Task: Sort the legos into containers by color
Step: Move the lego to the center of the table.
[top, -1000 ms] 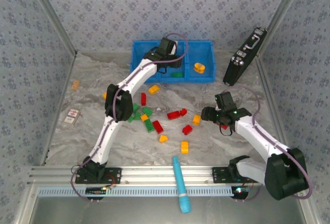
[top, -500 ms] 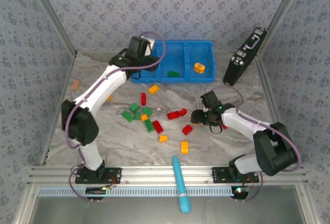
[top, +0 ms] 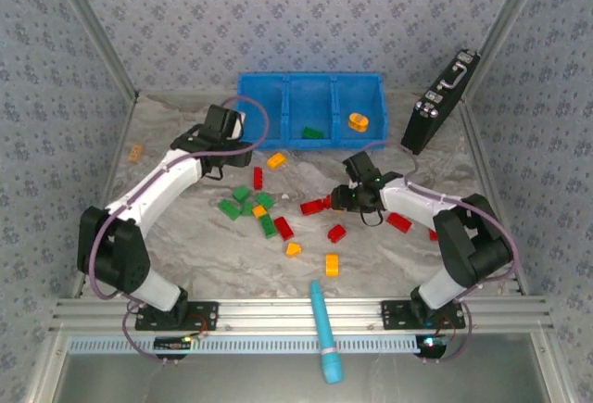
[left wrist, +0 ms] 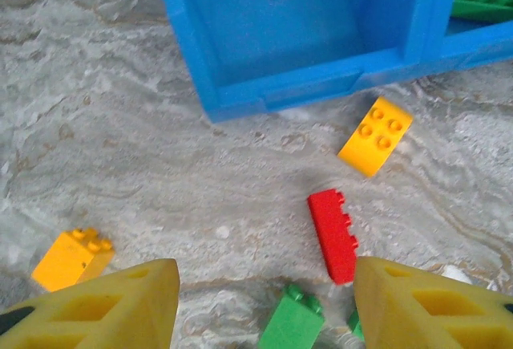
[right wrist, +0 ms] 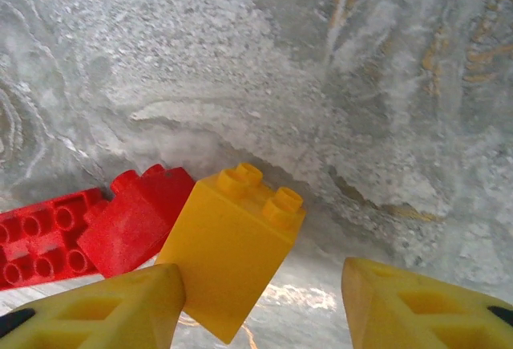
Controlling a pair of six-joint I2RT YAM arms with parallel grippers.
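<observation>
Our right claw [top: 345, 197] [right wrist: 263, 273] sits low over the table [top: 389, 269], its jaws apart around one yellow brick [right wrist: 232, 261]. In the wrist view the brick leans on the finger at the left [right wrist: 104, 305], and a gap shows before the other finger, so nothing is clamped yet. The brick is tilted; its four studs point up and to the right, and its long axis runs from lower left to upper right. Just beside it lie two red pieces [right wrist: 136, 221], the outer one showing a ringed face.

Our left claw [top: 222, 151] [left wrist: 264, 278] hangs open and empty, near the left front corner of the blue bin [top: 310, 77] [left wrist: 304, 91]. Under it we count one red brick [left wrist: 333, 235], two yellow-orange bricks [left wrist: 373, 135] and two green bricks [left wrist: 290, 329] at the bottom edge. The red brick lies on its side, studs to the right, long axis nearly up and down the picture. The yellow-orange brick by the bin shows four studs upward and slants from lower left to upper right; the other lies by the left finger.

The bin has three compartments. The middle one holds one green piece [top: 313, 132], lying crosswise; the right one holds one orange piece [top: 359, 122].

From above, loose on the table, we count five green legos [top: 269, 225], four yellow-orange legos [top: 332, 264] and at least five red legos [top: 283, 228]. Further out are one teal cylinder [top: 324, 329], pointing near to far, one black box [top: 440, 102] and one tan scrap [top: 136, 153].
</observation>
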